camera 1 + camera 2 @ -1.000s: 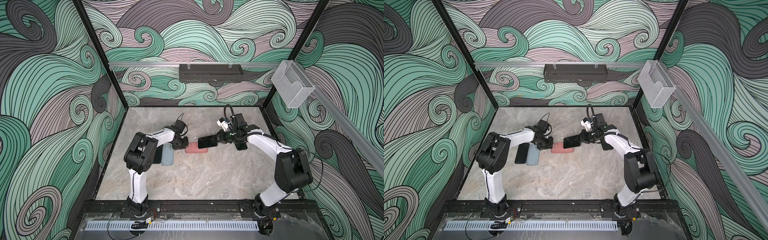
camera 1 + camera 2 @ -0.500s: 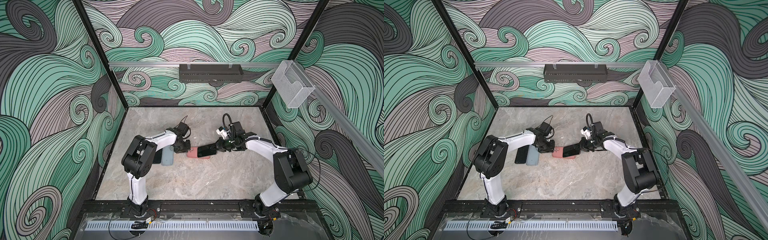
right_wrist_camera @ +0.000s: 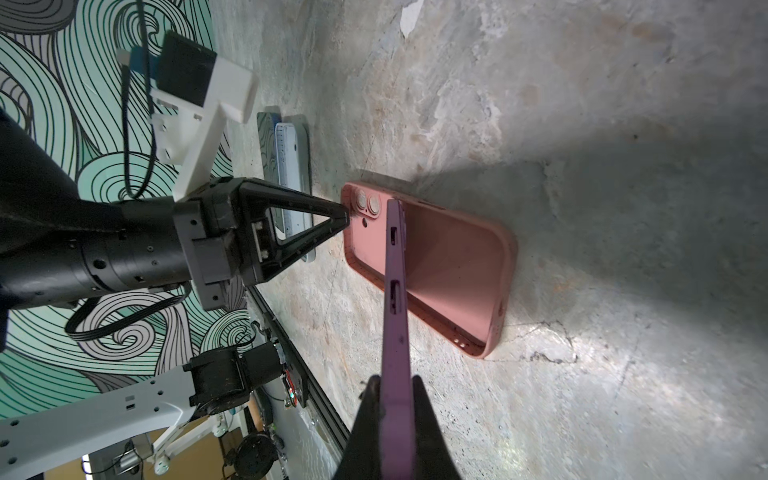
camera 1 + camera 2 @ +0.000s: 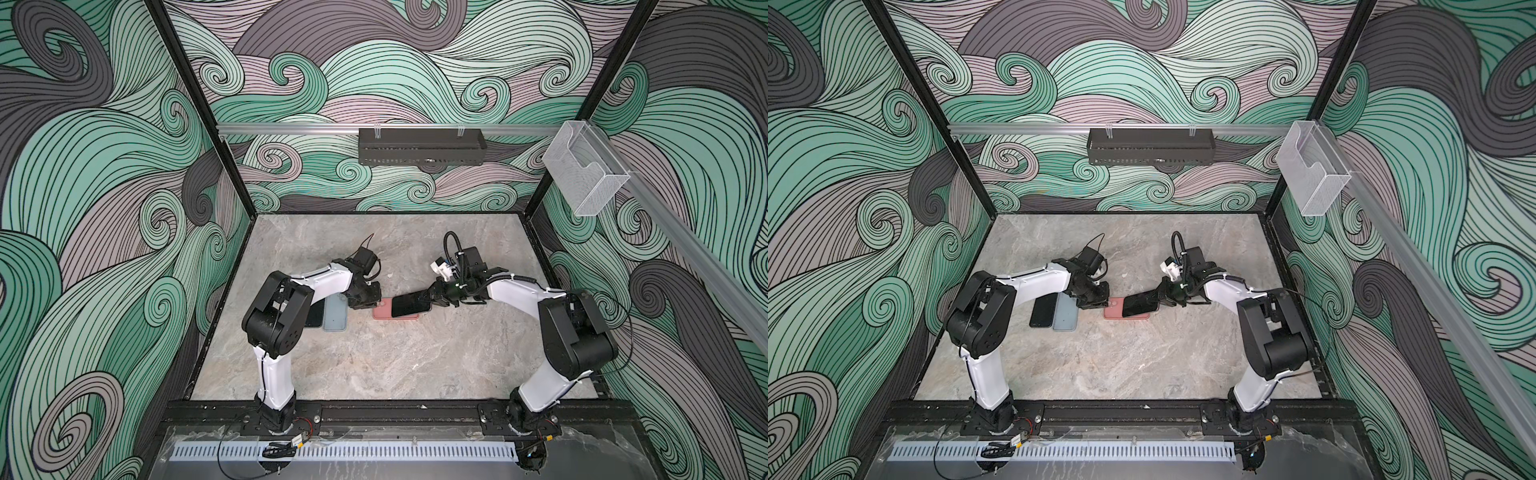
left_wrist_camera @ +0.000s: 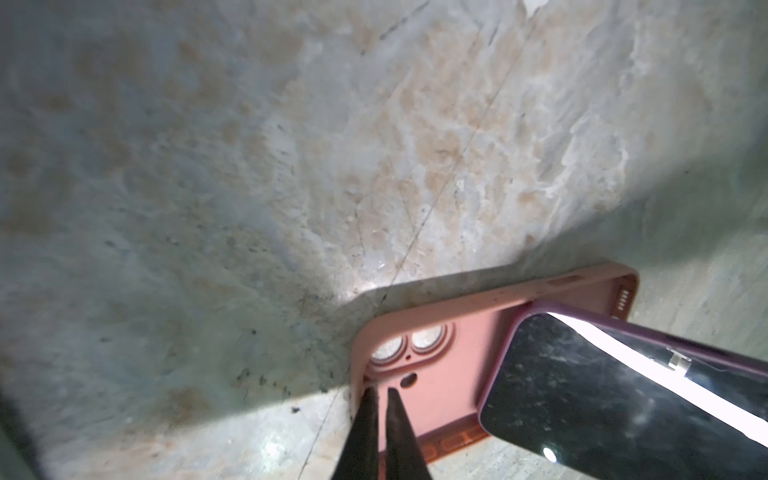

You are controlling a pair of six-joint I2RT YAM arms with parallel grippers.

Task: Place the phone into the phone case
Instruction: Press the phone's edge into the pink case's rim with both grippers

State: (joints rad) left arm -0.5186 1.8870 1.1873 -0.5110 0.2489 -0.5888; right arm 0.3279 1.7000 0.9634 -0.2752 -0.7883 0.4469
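phone (image 5: 590,399) cropped, dark phone (image 4: 316,318) half hidden

On the marbled tabletop (image 4: 374,365) a pink phone case (image 4: 381,309) is laid flat; a grey-blue case (image 4: 336,318) and a dark phone (image 4: 1042,313) are placed nearby.

a dark spare phone (image 4: 1043,311) is lying flat on the marbled counter (image 4: 1100,365), touching a pale blue case (image 4: 1065,316) just beside it. a black wire basket (image 4: 1150,147) is hanging on the back rail (image 4: 1025,129), and a clear holder (image 4: 1312,170) is hanging on the side rail (image 4: 1433,278).
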